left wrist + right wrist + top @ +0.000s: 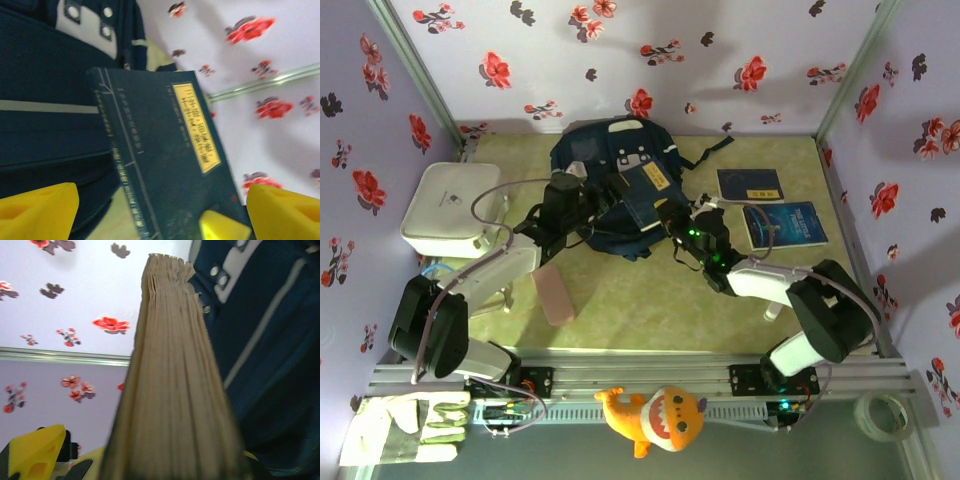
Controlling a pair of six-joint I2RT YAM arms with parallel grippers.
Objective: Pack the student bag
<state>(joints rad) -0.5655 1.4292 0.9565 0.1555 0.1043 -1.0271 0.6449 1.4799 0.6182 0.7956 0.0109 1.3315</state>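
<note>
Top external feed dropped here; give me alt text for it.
The right gripper holds a dark blue, yellow-labelled book over the navy student bag at the far middle of the table, with the left gripper open beside it. Two more blue books lie on the right, a white rounded box on the left.

I see my yellow-green surface point(650, 300) carrying the student bag point(610, 150) upper centre, a white box point(445, 210) left, a small blue book point(750, 185) and a larger blue book point(785, 225) right, and a pink pad point(557, 295) lower left.

The navy-blue fabric backpack point(590, 150) carries white stripe trim and a grey patch. The dark blue rectangular book point(150, 150) bears a yellow title label and tan page edges. Lilac wall panels point(720, 40) show red and dark flowers; the tabletop point(650, 290) is mottled yellow-green.
</note>
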